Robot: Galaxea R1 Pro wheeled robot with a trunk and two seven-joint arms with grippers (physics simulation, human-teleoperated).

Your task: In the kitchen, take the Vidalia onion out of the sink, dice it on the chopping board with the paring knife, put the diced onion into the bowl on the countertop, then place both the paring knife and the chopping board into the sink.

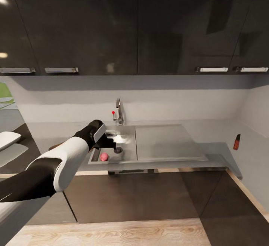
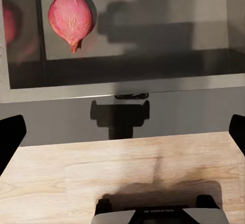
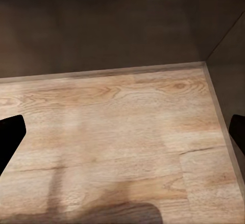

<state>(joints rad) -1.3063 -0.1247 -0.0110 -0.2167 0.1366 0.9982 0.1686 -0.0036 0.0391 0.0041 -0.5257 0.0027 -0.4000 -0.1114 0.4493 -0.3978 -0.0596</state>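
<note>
Here, head view: the left hand hovers over the sink, reaching for the onion lying in the basin's near corner.
Left wrist view: fingers spread wide, nothing held; onion ahead.
Right wrist view: fingers apart, empty, over the floor.

There are almost no words to read here. The left wrist view shows the robot's grey and black base, and on it is a tiny row of pale letters. The letters are too small and blurry to read. No words, numbers or signs can be read on any other thing.
</note>
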